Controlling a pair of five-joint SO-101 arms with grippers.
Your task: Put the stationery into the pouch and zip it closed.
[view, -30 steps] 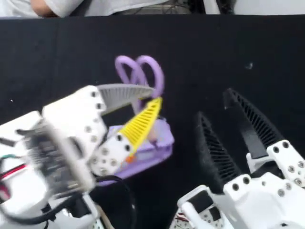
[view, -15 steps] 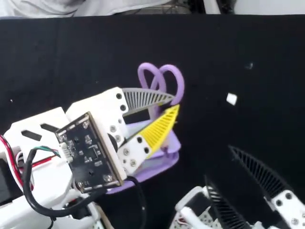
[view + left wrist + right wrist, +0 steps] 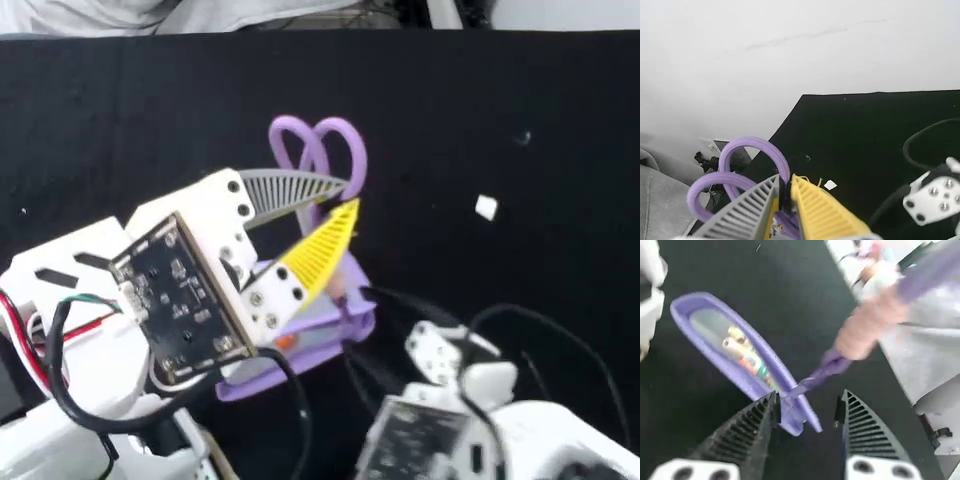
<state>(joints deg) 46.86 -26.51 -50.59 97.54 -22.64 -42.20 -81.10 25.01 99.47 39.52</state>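
Above the table, left of the middle, hangs the purple pouch [image 3: 340, 320], partly under the left arm. From the right wrist view the pouch [image 3: 695, 299] hangs slantwise above the black cloth, with pens [image 3: 742, 352] packed inside along its length; whether the zip is open or the pens show through a clear panel cannot be told. A purple cord runs up from one end of the pouch and forms two loops [image 3: 314, 165]. The left gripper [image 3: 348, 195], one finger grey and one yellow, has its jaws closed on the cord just below the loops, and the loops stand out past the fingertips toward the table's far edge. In the left wrist view the gripper [image 3: 785, 179] pinches the ribbed loops [image 3: 752, 142] at their base. The right gripper [image 3: 809, 397] hangs over the cord end of the pouch with its black jaws part open, one on each side of that end; whether either finger touches the pouch cannot be told. A white scrap [image 3: 486, 208] lies apart on the cloth toward the right edge.
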